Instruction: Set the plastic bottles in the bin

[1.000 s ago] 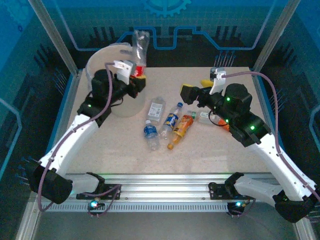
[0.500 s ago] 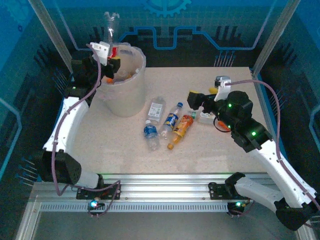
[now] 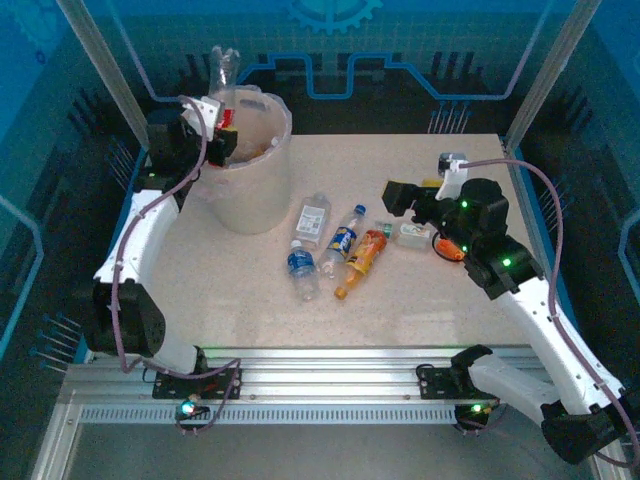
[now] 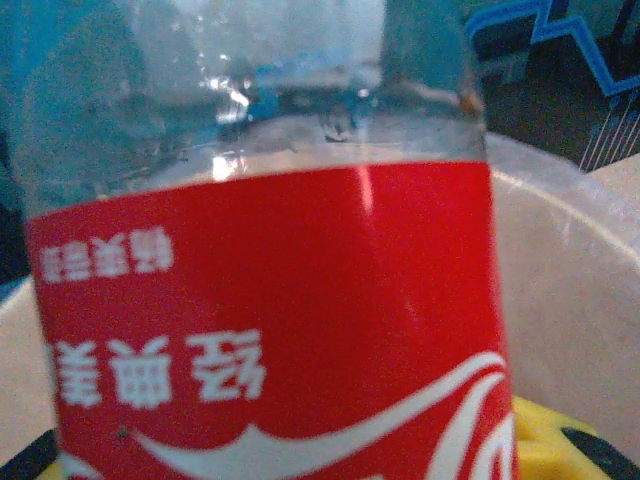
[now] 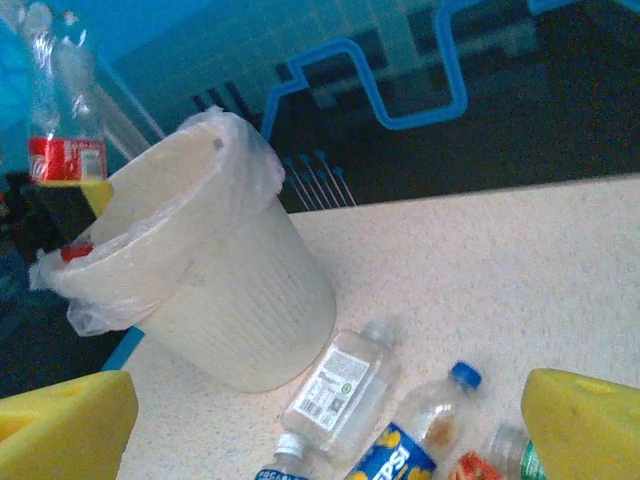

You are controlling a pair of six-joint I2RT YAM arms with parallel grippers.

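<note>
Bottle, clear plastic, red label, gripped vertical in my left claw over left rim of whitish round bin; right claw wide.

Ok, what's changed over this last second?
The left arm swung from across the bin's front round to its left side, jaws still shut on the red-label bottle, now held above the rim. The right arm drew back slightly to the right, jaws open. The loose bottles and the bin stayed put.
</note>
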